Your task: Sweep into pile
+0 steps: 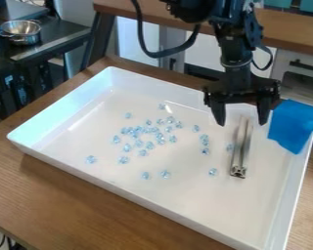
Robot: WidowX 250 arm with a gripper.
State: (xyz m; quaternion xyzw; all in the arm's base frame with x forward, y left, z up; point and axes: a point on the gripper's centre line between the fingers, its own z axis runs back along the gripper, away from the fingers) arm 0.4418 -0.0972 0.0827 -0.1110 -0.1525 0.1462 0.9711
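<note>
On the wooden table (67, 195), a white tray (67, 107) holds glassy beads (160, 139) scattered left of centre. The empty pincer (241, 123) hangs spread above a slotted metal bar (237, 171); right of it is the blue cloth (294, 125). The bar likely needs a firm grip, then low, gentle strokes inward.

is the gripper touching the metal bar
Apart. The camera view shows the gripper with its fingers spread to either side of the metal bar's far end, and bare white tray showing between each finger and the bar.
</note>
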